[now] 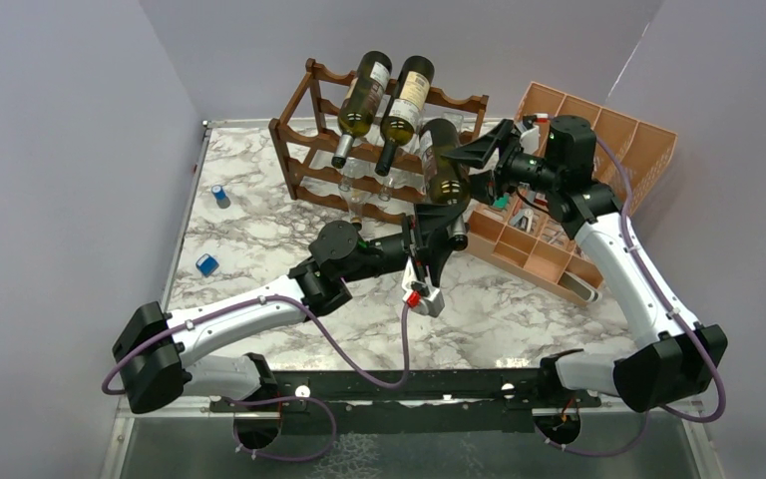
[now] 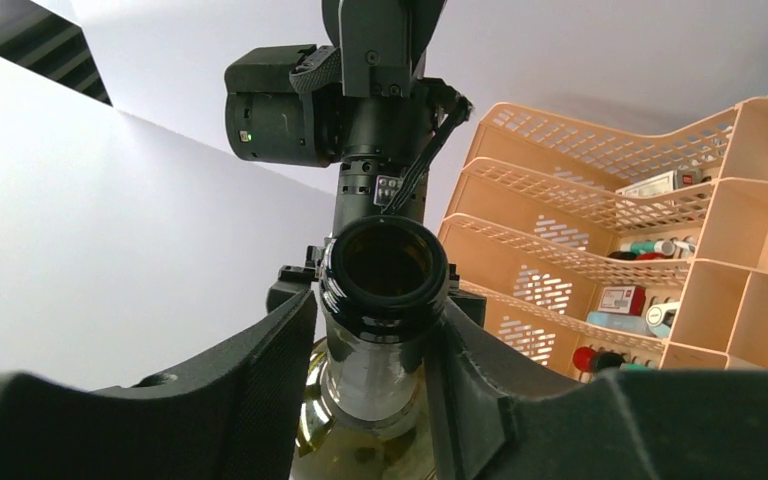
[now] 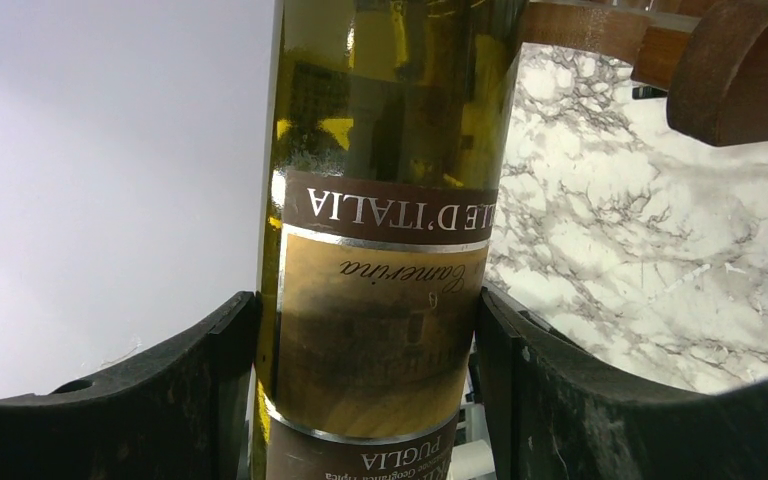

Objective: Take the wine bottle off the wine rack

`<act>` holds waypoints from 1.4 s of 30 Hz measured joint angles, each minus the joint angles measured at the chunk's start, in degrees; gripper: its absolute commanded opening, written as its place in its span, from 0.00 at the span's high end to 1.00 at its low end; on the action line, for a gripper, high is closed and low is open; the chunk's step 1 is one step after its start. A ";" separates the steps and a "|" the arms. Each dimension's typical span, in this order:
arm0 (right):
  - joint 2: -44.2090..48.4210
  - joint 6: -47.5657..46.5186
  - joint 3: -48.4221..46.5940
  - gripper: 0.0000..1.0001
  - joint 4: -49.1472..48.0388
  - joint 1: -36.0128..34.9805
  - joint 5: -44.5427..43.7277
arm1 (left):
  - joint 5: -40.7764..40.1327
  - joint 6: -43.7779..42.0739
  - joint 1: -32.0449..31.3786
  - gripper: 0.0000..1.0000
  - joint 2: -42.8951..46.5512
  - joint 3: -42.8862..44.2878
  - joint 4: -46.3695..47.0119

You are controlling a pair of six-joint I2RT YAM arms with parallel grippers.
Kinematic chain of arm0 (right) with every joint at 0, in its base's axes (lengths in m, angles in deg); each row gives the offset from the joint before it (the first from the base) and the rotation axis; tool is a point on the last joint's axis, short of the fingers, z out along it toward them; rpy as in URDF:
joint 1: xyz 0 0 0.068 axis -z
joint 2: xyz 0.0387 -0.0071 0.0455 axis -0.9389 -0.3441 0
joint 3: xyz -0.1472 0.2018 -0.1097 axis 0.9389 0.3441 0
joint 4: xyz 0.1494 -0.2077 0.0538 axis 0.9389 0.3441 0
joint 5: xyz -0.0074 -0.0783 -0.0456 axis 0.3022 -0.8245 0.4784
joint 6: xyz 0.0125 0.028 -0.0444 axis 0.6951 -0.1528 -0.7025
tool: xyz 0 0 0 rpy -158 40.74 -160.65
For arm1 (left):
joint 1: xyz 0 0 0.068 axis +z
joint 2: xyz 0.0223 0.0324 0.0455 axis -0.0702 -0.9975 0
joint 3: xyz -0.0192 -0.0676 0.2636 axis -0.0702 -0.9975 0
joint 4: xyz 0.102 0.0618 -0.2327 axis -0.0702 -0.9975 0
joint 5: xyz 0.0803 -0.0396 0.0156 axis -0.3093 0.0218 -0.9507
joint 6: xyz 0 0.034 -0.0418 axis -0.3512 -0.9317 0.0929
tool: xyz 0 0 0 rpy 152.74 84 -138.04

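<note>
Top view: the olive glass wine bottle [image 1: 442, 165] tilts neck-down at the right end of the scalloped wooden wine rack [image 1: 359, 135]. Left wrist: my left gripper [image 2: 375, 340] pinches its smooth neck under the round lip. Right wrist: my right gripper [image 3: 365, 345] clamps the gold label, "D'ITALIA", "PUGLIA".

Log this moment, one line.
right pincer: holds green glass wine bottle by body | left pincer: astride neck | brown wooden rack: alongside

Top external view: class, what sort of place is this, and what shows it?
Probably a robotics lab test cell, not a home: plain walls box in a marble-patterned table, two robot arms are bolted at its near edge, and a wine rack and plastic organiser sit as props.
</note>
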 measured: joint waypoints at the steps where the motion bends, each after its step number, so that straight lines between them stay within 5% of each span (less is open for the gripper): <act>1: 0.09 0.11 0.00 0.46 0.00 0.00 0.04 | 0.00 -0.09 -0.13 0.56 -0.09 0.11 0.00; 7: 0.83 1.25 0.15 0.40 0.39 0.00 0.33 | -0.26 -1.60 -1.25 0.82 -0.42 0.52 -0.04; 15: 2.58 0.90 1.40 0.17 0.55 0.04 -0.11 | -1.81 -1.92 -3.04 0.99 -0.39 0.55 -0.20; 22: 4.20 -2.03 1.66 0.00 0.79 0.00 -0.22 | -5.99 0.07 -5.22 1.00 -0.22 1.90 -0.42; 30: 4.76 -4.98 1.66 0.01 0.61 -0.26 -0.57 | -13.16 4.37 -7.37 1.00 -0.22 4.15 -1.90; 42: 11.08 -12.09 5.62 0.00 0.66 -0.26 -8.90 | -29.66 27.61 -8.04 1.00 -0.59 8.52 1.60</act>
